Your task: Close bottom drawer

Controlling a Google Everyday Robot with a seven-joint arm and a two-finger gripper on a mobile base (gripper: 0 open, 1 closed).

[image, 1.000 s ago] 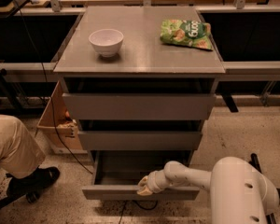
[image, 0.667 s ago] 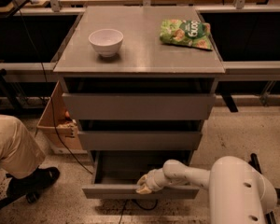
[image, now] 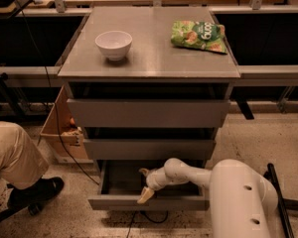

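Observation:
The bottom drawer (image: 119,203) of the grey metal cabinet (image: 149,113) stands pulled out, its shallow grey tray open and its flat front facing me. My white arm reaches in from the lower right. My gripper (image: 145,194) hangs at the drawer's front edge, left of middle, with a pale fingertip (image: 144,196) lying over the top of the drawer front. The middle drawer (image: 149,148) and the top drawer (image: 149,113) above it are partly open.
A white bowl (image: 113,44) and a green snack bag (image: 199,35) sit on the cabinet top. A person's leg and black shoe (image: 25,192) are at the lower left. A cardboard box (image: 59,133) stands left of the cabinet. A cable runs under the drawer.
My gripper has stayed at the drawer's front edge, edging slightly left. The drawer looks about as far open as before.

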